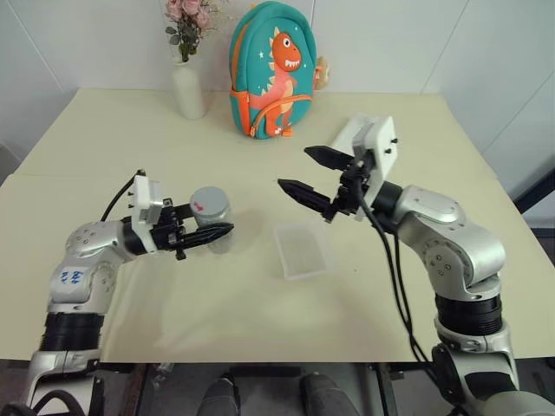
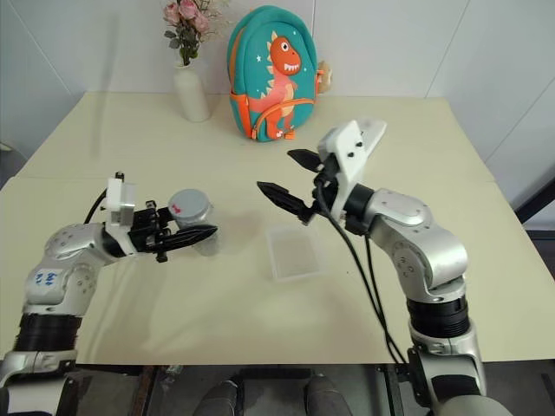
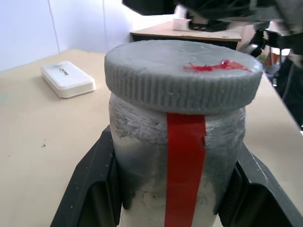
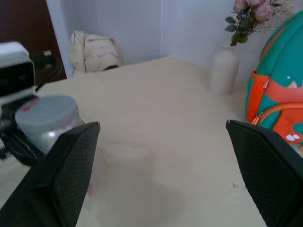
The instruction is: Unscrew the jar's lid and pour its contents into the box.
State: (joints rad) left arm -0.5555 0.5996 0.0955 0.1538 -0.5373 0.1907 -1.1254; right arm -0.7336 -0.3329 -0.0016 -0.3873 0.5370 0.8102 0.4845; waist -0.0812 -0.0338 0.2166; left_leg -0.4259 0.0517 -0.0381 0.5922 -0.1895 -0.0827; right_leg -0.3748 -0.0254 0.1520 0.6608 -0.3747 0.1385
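My left gripper (image 1: 217, 228) is shut on the jar (image 1: 214, 227), one black finger (image 3: 92, 184) on each side of its body. The jar is upright, whitish-grey with a red strip down its side. The ribbed grey lid (image 3: 182, 71), with a red mark on top, is on the jar, so the contents are hidden. Whether the jar's base touches the table I cannot tell. My right gripper (image 1: 294, 166) is open and empty. It hangs in the air to the right of the jar, pointing towards it, above the far end of the clear box (image 1: 303, 250), which lies flat on the table.
At the back of the table stand a white vase with pink flowers (image 1: 188, 87) and a teal dinosaur backpack (image 1: 273, 74). A white oblong case (image 3: 67, 79) lies on the table. The table's front edge (image 1: 260, 360) runs close below my arms.
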